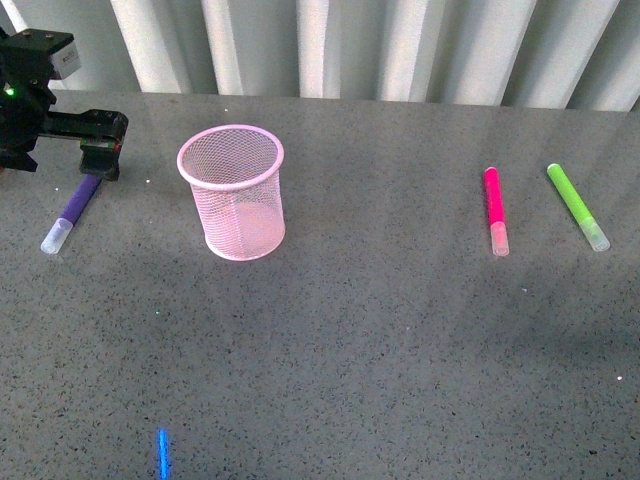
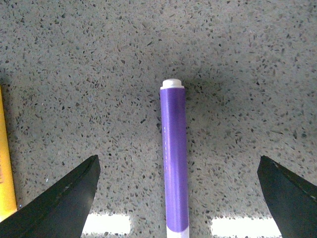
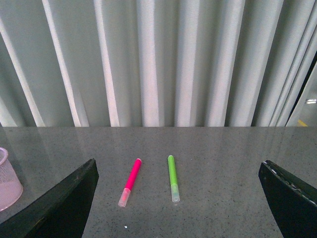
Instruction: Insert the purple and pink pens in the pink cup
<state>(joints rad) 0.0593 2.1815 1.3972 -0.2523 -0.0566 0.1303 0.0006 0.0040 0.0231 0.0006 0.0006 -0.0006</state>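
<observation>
While no pen yet stands in it, the pink mesh cup [image 1: 231,192] waits upright on the grey speckled table [image 1: 380,340], off to the right of the left gripper [image 1: 98,152] and near it. That gripper hangs low over the table with its jaws spread wide and nothing held. The right gripper [image 3: 178,163] is out of the front view; its own camera shows its jaws just as wide and just as empty.

The step in hand looks like the first pick. The purple pen [image 2: 174,158] lies flat midway between the left jaws, touching neither. Its long axis runs square to the line joining them, white butt end out ahead of the fingertips, pale cap back toward the wrist. The next move, by this reading, calls for a short drop, a squeeze across the barrel, then a lift and a tilt to bring the pen upright over the cup's rim.

Well ahead of the right jaws lies the pink pen [image 1: 494,210], cap toward the robot, with a green pen [image 1: 577,206] beside it, both untouched.
</observation>
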